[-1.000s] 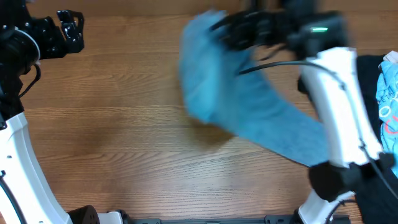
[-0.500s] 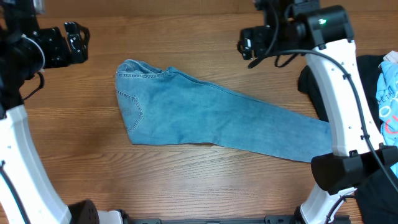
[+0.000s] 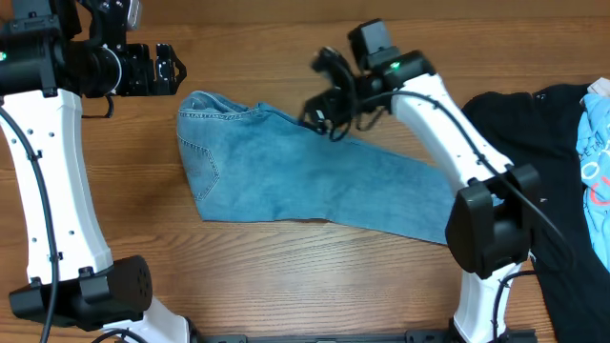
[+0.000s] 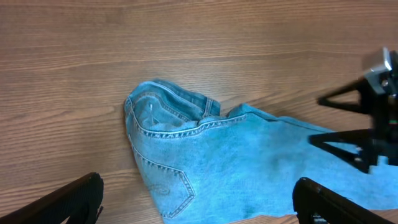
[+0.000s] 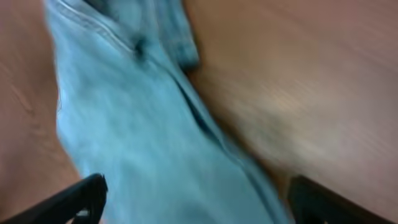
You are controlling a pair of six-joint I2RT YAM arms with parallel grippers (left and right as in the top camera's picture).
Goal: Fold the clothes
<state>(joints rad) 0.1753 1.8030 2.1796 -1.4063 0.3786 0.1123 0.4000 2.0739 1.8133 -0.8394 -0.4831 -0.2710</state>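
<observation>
The light-blue denim jeans (image 3: 305,181) lie flat on the wooden table, waistband at the left, legs running to the lower right. They also show in the left wrist view (image 4: 230,162) and blurred in the right wrist view (image 5: 143,137). My left gripper (image 3: 167,69) is open and empty, above the table just left of the waistband. My right gripper (image 3: 319,105) is open and empty, over the jeans' upper edge near the waistband.
A large black garment (image 3: 534,143) lies at the right edge of the table, with a pale printed garment (image 3: 593,152) on it. Bare wooden table (image 3: 286,276) surrounds the jeans in front and to the left.
The jeans were swung through the air by my right gripper, then dropped flat. My right gripper has since come down over the jeans' upper edge. My left gripper has moved right towards the jeans.
</observation>
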